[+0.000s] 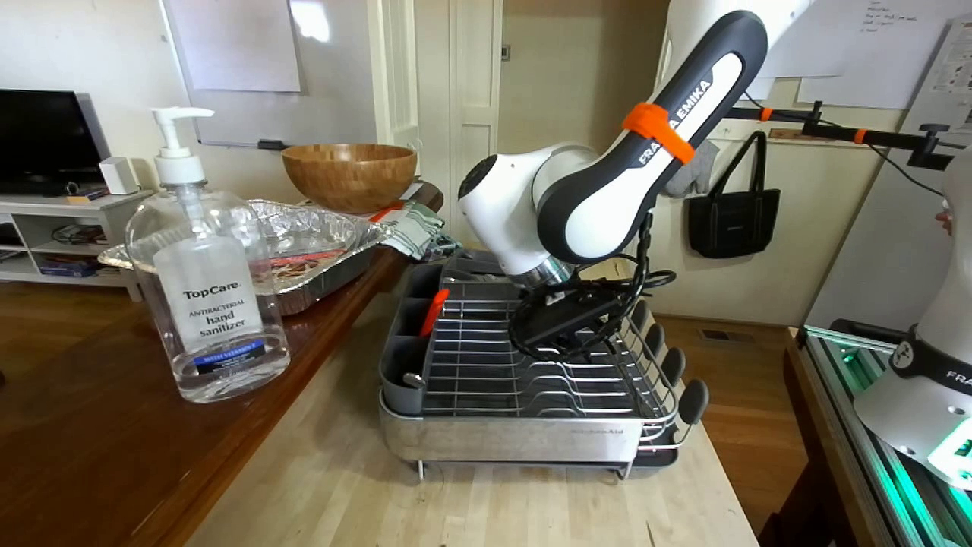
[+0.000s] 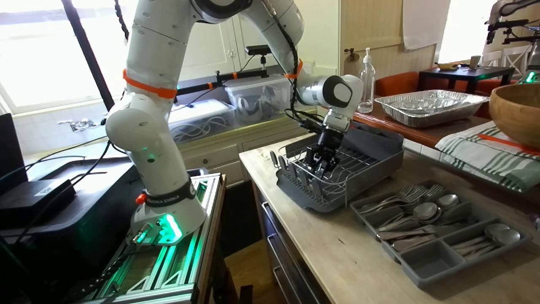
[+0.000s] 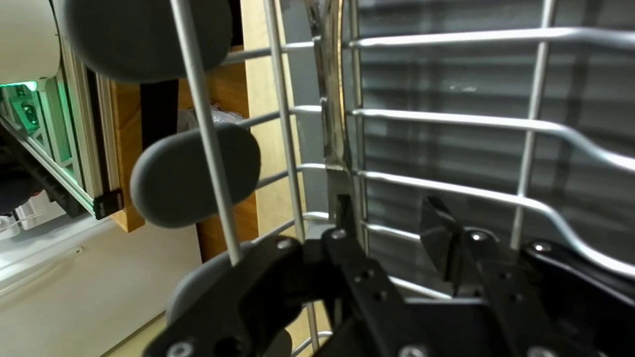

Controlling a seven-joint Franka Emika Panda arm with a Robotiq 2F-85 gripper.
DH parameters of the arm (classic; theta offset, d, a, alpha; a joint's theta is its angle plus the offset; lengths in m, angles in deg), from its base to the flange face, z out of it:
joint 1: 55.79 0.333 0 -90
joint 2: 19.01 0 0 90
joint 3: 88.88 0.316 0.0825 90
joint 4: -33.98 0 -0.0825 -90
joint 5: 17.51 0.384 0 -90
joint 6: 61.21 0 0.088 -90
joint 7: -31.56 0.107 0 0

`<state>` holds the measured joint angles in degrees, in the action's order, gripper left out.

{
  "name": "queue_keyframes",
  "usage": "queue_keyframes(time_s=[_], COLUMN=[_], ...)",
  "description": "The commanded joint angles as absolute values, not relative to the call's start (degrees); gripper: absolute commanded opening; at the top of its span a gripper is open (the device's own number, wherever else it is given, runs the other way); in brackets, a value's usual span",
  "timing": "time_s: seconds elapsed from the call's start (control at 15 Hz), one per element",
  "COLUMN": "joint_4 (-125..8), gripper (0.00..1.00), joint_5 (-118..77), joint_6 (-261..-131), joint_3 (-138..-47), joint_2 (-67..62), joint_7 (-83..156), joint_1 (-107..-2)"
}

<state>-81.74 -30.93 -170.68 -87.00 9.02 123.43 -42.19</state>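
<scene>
Silver-coloured, a knife is being supported at left in the wrist view by the dish rack, nothing is being gripped by the parted gripper, and a snag is being risked by its left finger crowding the knife and wires

Kitchen: dish rack, cutlery tray
</scene>
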Motion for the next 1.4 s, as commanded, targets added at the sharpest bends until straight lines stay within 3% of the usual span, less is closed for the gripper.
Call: queue_keyframes(time_s=[0.0,0.33,0.47,0.53,0.6,0.67,0.87,1.33], joint_4=[-83.2,-85.3,-86.0,-86.0,-86.0,-86.0,-85.8,-83.2], gripper=[0.39,0.30,0.32,0.37,0.32,0.12,0.00,0.03], joint_5=[-30.1,-29.1,-28.7,-28.6,-28.6,-28.6,-28.6,-28.7], joint_6=[-171.1,-171.1,-170.9,-170.7,-170.7,-170.7,-170.5,-169.8], joint_3=[-86.7,-86.2,-86.1,-86.0,-86.1,-86.1,-86.2,-87.0], joint_2=[9.5,10.8,10.9,10.8,10.9,10.9,10.9,10.7], joint_7=[122.8,121.5,120.7,120.4,120.2,120.1,120.1,120.1], joint_1=[-41.7,-41.9,-42.2,-42.2,-42.2,-42.2,-42.1,-42.4])
